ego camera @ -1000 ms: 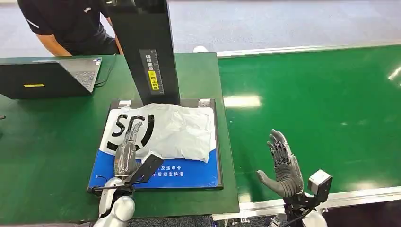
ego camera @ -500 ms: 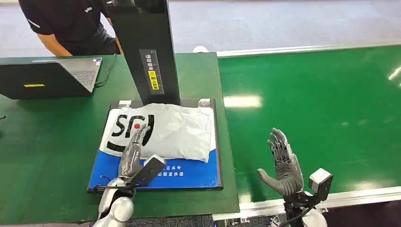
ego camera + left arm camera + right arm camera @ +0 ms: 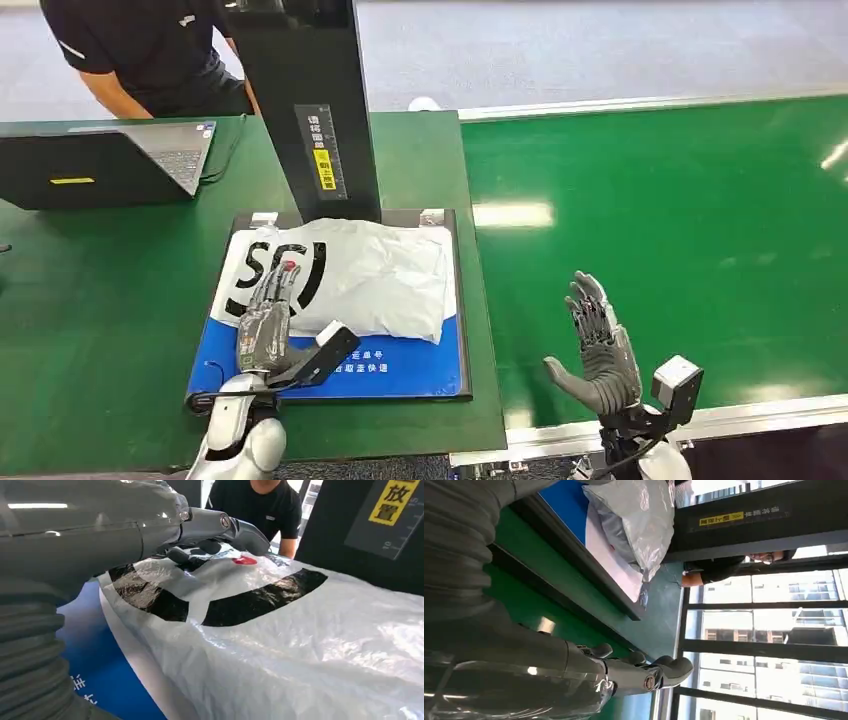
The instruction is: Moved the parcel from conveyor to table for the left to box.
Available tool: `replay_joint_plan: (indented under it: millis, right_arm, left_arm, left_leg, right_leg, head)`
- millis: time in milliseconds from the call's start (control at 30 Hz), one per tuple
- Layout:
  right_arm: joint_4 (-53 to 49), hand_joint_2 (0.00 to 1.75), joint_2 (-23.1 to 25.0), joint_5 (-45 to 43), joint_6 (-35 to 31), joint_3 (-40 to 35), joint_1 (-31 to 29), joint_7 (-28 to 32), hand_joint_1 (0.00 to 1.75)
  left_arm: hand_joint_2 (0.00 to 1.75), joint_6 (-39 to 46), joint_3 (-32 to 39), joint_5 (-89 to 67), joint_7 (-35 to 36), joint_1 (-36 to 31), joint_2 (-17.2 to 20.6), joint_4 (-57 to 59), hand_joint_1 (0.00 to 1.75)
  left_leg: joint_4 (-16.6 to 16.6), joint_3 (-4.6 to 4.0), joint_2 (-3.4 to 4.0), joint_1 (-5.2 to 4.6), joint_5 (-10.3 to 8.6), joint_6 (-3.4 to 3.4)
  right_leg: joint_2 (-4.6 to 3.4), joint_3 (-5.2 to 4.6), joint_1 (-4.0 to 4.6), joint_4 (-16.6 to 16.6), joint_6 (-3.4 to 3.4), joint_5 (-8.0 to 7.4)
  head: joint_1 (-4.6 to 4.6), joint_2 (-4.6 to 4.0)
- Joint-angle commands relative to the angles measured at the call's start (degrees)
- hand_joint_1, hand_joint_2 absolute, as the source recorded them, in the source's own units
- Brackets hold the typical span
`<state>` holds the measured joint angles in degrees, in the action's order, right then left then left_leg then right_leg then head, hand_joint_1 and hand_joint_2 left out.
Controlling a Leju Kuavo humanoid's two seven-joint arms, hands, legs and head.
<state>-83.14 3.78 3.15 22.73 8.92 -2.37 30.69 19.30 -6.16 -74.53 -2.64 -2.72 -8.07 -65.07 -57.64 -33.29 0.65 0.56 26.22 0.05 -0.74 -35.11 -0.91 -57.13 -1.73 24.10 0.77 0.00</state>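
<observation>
On the parcel's near-left corner, the left hand's [image 3: 265, 325] fingers [image 3: 235, 527] lie stretched out flat over the black printed mark, spread and gripping nothing; whether they press the film or hover just above it I cannot tell. From those fingertips the parcel [image 3: 345, 275] runs away to the robot's right and toward the black post [image 3: 310, 110], so most of its bulk lies right of and beyond the hand. It is a white plastic bag lying flat on the blue-and-black pad [image 3: 400, 370] on the table [image 3: 100, 300], its far edge at the foot of the post. Its long axis runs side to side, parallel to the pad's near edge, printed end toward the left hand, plain end toward the conveyor [image 3: 680, 220]. The right hand [image 3: 600, 350] stands upright, fingers apart and holding nothing, over the conveyor, well clear of the parcel. By my reading the left hand is much the nearer, and boxing falls to it.
</observation>
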Motion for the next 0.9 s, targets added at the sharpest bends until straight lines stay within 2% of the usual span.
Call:
replay_joint_plan:
  millis: [33,600,733,900]
  right_arm:
    - [1.16,1.75,1.38,0.27,0.20,1.27,-0.60,-0.21,0.00]
    - [1.62,1.75,1.40,0.32,0.25,1.14,-0.97,-0.23,0.00]
    - [2.00,1.75,1.42,0.36,0.27,1.06,-1.31,-0.23,0.00]
    - [1.32,1.75,1.46,0.33,0.28,1.09,-0.76,-0.23,0.00]
  left_arm:
    - [1.75,-3.03,1.95,-1.97,1.60,-2.45,0.48,5.90,0.00]
    - [1.75,-4.36,2.12,-3.31,2.46,-2.68,0.54,6.98,0.00]
    - [1.75,-8.93,2.11,-5.84,3.09,-3.30,0.54,10.10,0.00]
    - [1.75,-10.22,2.39,-5.27,2.31,-3.57,0.19,11.21,0.00]
  left_leg:
    - [0.14,0.24,-0.09,-0.03,-0.01,-0.04]
    - [0.16,0.31,0.00,-0.03,-0.04,-0.04]
    - [0.08,0.29,0.01,-0.01,-0.01,-0.02]
    - [0.20,0.45,0.03,-0.05,-0.06,-0.02]
  right_leg:
    - [0.11,0.18,-0.01,0.04,0.16,0.02]
    - [0.01,0.23,-0.02,0.06,0.14,-0.04]
    - [0.00,0.26,0.00,0.03,0.06,-0.02]
    - [-0.01,0.40,-0.04,0.08,0.10,-0.06]
  head:
    - [0.00,0.00]
    - [0.00,0.00]
    - [0.00,0.00]
    - [0.00,0.00]
